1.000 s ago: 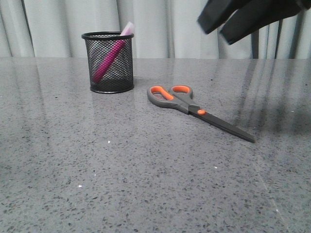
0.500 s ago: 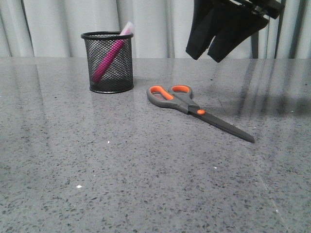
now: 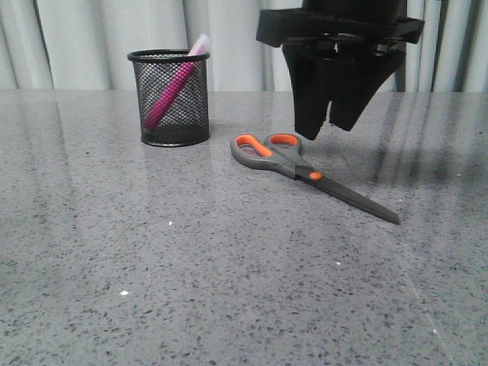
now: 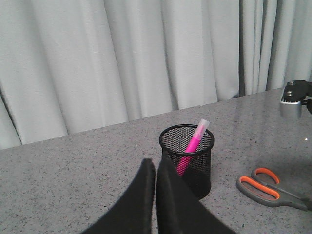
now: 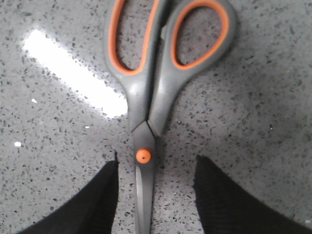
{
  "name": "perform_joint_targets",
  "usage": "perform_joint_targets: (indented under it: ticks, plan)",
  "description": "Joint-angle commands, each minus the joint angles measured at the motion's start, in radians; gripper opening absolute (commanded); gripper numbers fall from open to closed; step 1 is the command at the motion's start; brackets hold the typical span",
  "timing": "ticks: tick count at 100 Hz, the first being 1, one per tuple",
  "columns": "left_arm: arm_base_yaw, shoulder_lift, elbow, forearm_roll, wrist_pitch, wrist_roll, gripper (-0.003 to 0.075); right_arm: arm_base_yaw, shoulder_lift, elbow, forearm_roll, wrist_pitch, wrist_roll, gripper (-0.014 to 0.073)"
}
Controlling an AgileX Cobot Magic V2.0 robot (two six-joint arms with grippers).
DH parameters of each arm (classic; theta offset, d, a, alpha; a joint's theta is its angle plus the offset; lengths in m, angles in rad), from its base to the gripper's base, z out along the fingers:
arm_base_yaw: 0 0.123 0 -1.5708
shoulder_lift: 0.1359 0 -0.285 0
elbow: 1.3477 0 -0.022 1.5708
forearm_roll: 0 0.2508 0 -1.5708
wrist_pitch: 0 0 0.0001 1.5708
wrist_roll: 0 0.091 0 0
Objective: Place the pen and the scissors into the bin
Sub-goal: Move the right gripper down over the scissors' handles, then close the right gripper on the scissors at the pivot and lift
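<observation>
The black mesh bin stands at the back left of the table with the pink pen leaning inside it, pale cap above the rim. The scissors lie flat to its right, grey handles toward the bin, blades pointing front right. My right gripper hangs open just above them. In the right wrist view its fingers straddle the blade just below the orange pivot of the scissors, touching nothing. My left gripper is shut and empty, short of the bin and pen.
The grey speckled tabletop runs to a pale curtain at the back. In the left wrist view the scissors' handles lie to the right of the bin, under part of my right arm.
My right gripper has swung down and left from the upper right and now hangs over the scissors with its fingers pointing down. Bin, pen and scissors have not moved.
</observation>
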Motion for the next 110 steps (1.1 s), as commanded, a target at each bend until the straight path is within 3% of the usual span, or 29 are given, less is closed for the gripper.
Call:
perform_joint_targets:
  ticks: [1,18,35,110]
  plan:
    - [-0.004,0.001,-0.025,-0.041,-0.027,-0.003,-0.0022,0.001,-0.041,-0.036,-0.01,-0.02,0.003,0.0322]
    - [-0.004,0.001,-0.025,-0.041,-0.027,-0.003,-0.0022,0.001,-0.041,-0.036,0.018,-0.063,0.003,0.033]
    - [-0.004,0.001,-0.025,-0.041,-0.027,-0.003,-0.0022,0.001,-0.039,-0.036,0.025,-0.085,0.003,0.0437]
    - [-0.004,0.001,-0.025,-0.041,-0.028,-0.003,-0.0022,0.003,0.068,-0.036,0.054,-0.132,0.003,0.0435]
